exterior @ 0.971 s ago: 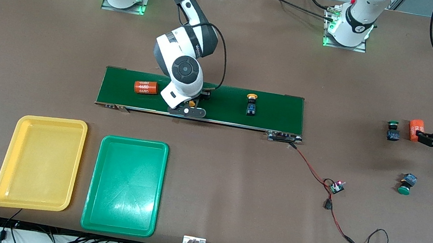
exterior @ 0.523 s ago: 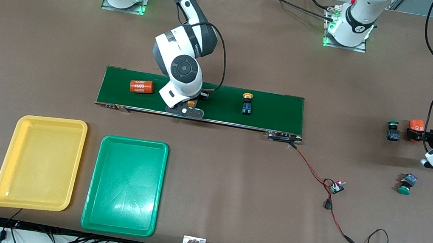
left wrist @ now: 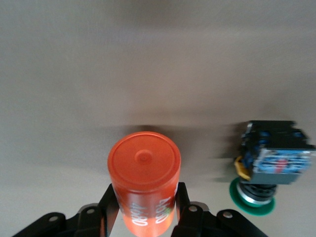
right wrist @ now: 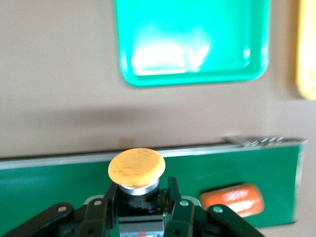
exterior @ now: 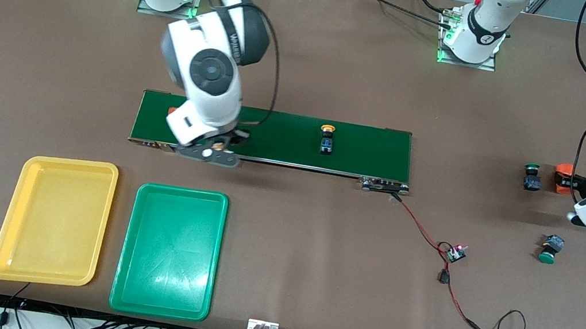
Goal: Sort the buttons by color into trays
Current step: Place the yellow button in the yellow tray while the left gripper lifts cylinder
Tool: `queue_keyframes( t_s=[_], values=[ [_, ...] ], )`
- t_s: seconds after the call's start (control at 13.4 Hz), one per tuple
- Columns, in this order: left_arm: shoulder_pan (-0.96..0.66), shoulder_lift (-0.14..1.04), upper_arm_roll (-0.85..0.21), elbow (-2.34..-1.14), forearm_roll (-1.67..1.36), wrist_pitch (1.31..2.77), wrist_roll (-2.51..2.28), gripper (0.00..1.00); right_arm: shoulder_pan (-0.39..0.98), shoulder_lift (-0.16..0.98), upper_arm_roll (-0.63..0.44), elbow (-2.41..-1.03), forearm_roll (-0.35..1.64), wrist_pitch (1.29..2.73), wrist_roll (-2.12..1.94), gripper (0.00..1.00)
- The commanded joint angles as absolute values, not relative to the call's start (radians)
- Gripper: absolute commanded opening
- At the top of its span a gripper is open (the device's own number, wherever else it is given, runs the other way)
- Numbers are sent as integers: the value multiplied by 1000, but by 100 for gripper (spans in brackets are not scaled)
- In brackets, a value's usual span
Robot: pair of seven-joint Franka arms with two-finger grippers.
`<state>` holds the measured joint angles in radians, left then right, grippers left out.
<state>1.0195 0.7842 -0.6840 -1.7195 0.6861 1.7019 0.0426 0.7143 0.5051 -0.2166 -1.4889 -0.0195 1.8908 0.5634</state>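
My right gripper (exterior: 214, 148) (right wrist: 142, 190) is shut on a yellow button (right wrist: 137, 168), held over the edge of the conveyor belt (exterior: 285, 139) that faces the trays. A second yellow button (exterior: 326, 139) rides on the belt. Two green buttons lie at the left arm's end of the table: one (exterior: 530, 177) (left wrist: 269, 165) beside my left gripper (exterior: 564, 183) (left wrist: 145, 191), the other (exterior: 549, 249) nearer the camera. The left gripper is shut on an orange "4680" cylinder (exterior: 563, 170) (left wrist: 144, 180). The yellow tray (exterior: 55, 222) and green tray (exterior: 172, 251) (right wrist: 192, 42) hold nothing.
Another orange cylinder (right wrist: 232, 200) lies on the belt, mostly hidden under my right arm in the front view. A small circuit board (exterior: 455, 252) with red and black wires trails from the belt's end toward the front edge.
The right gripper rose and swung toward the trays with the yellow button. The belt carried the other yellow button and cylinder toward the right arm's end. The left gripper closed on its cylinder.
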Motion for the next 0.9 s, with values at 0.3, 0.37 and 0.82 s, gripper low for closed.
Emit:
queue_keyframes(
  t_s=[0.3,0.37,0.82],
  values=[
    [939,744,-940,-1585,576,1471,20,10,405,537,-253,-1462,-17,1894,50,0],
    [880,742,-946,-1545,524,1430,-33,10,358,541,-252,-1462,-17,1898,-34,0],
    [582,756,-937,-1462,235,1387,-343,10,203,627,-249,-1462,-2,2028,-268,0]
  ],
)
